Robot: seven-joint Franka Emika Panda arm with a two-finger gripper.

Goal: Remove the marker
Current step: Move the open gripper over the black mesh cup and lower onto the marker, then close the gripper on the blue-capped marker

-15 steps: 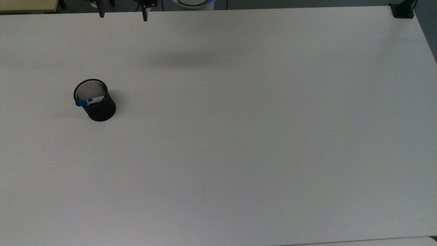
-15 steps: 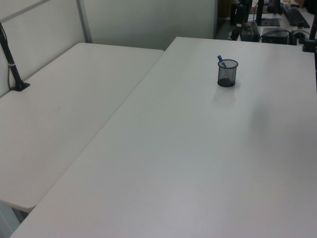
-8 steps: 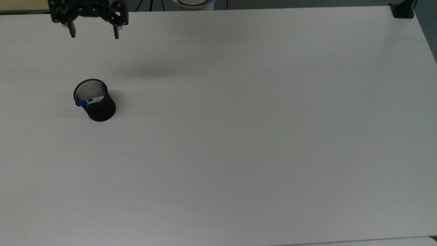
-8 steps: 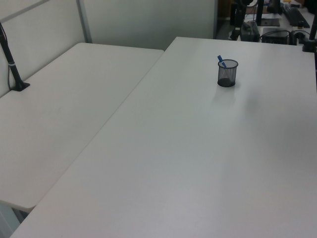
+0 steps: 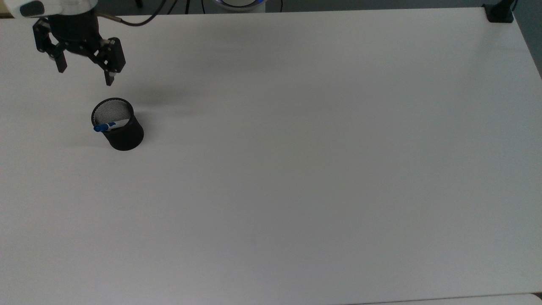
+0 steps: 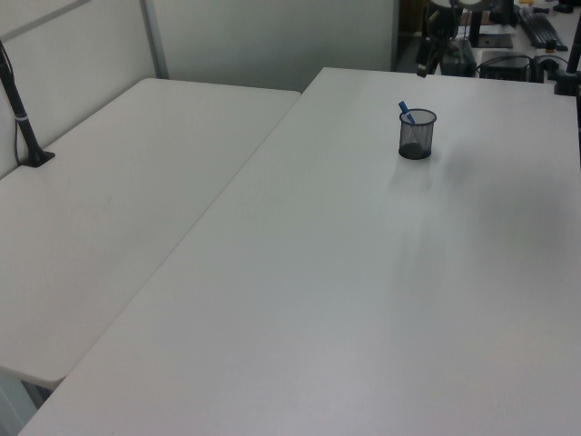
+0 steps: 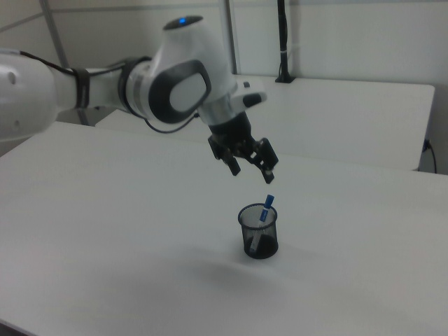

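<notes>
A black mesh cup [image 5: 123,134] stands on the white table [image 5: 296,169] toward the top view's left. The marker [image 5: 108,126] leans inside it, white barrel down and blue cap poking over the rim. In the right view the marker [image 7: 266,207] rises out of the cup [image 7: 259,236]. The left view shows the cup [image 6: 417,138] with the marker's [image 6: 405,112] blue cap above it. My gripper [image 5: 86,76] hangs open and empty above the table, just beyond the cup toward the top view's upper left. In the right view the gripper [image 7: 253,175] hovers a little above the blue cap, apart from it.
A black clamp [image 5: 499,12] sits on the table corner at the top view's upper right. A second white table [image 6: 109,182] adjoins on the left view's left, with a black post [image 6: 23,118] clamped to it. My white arm [image 7: 140,87] reaches in from the right view's left.
The gripper has come down from the table's far edge toward the cup, moving to the top view's left and lower, turning slightly. Cup and marker have not moved.
</notes>
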